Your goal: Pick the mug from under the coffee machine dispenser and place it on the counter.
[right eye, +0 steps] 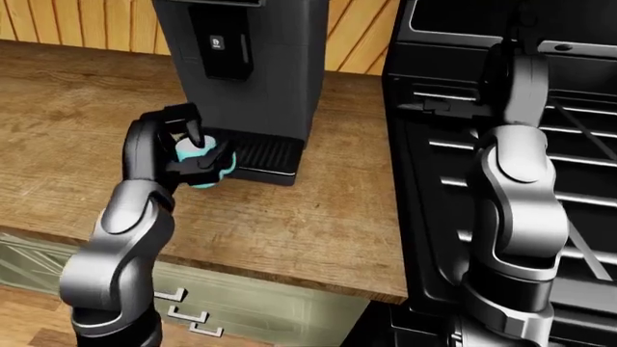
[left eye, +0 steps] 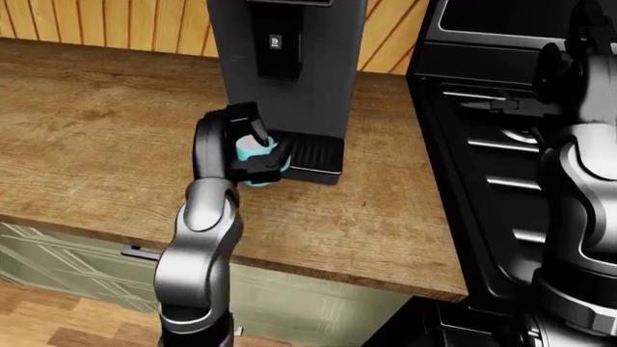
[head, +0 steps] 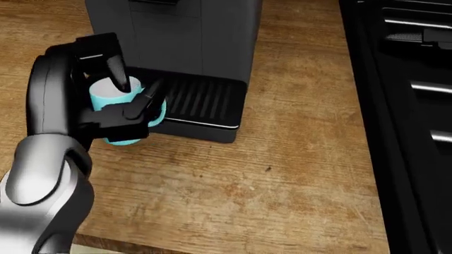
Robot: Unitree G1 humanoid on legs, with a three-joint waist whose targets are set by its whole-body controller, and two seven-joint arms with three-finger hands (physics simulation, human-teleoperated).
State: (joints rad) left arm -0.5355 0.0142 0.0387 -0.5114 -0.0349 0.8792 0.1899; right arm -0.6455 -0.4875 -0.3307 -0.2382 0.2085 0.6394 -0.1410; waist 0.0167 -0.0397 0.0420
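Note:
A cyan mug with a pale inside sits in my left hand, just left of the coffee machine's ribbed drip tray. The hand is shut on the mug: one finger hooks over its rim and another presses its right side. The mug's base shows over the wooden counter beside the machine's base; whether it touches the wood I cannot tell. My right arm is raised at the right, before the black appliance, with its fingers unclear.
A black oven-like appliance with metal bars fills the right side. The counter's near edge runs along the bottom of the eye views, with green cabinet drawers below. Wood panelling backs the counter.

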